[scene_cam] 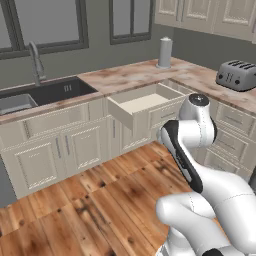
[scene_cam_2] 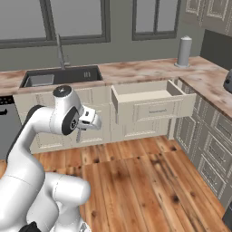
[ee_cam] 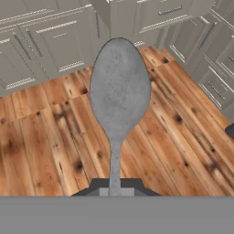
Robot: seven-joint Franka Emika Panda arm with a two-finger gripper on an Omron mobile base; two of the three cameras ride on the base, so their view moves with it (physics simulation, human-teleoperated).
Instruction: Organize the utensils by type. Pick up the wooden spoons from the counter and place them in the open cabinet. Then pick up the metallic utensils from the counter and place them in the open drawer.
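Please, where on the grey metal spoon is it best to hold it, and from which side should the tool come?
Best on the thin straight handle, from its end, along its length. The metal spoon is already held this way: the tool is shut on the handle's lower end, and the wide oval bowl points away, toward the wooden floor.

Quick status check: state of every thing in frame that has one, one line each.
End effector: shut on the metal spoon.
Metal spoon: held by its handle, bowl pointing away from the hand, above the wood floor.
Drawer: pulled open, nothing visible inside.
Lower cabinet doors: closed.
Sink: no water seen running from the faucet.
Toaster: upright on the worktop.
Paper towel roll: upright.
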